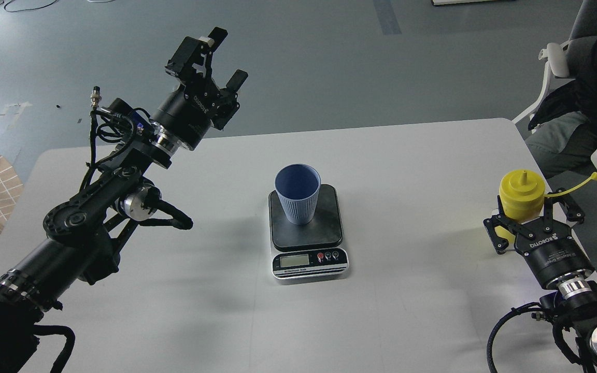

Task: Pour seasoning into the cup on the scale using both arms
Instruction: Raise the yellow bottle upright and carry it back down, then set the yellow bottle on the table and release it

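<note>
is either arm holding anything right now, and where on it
The right end effector is around the yellow bottle's body, below the cap; a firm grip cannot be told. The left end effector holds nothing.

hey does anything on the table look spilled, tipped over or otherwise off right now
Nothing stands out. The blue ribbed cup stands upright on the scale, with no spill visible on the white table. The yellow squeeze bottle is upright between the right gripper fingers, its cap flipped open. The left gripper hangs open and empty.

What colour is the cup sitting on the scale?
Dusty blue with fine vertical ribs; the cup shows in the head view.
</note>
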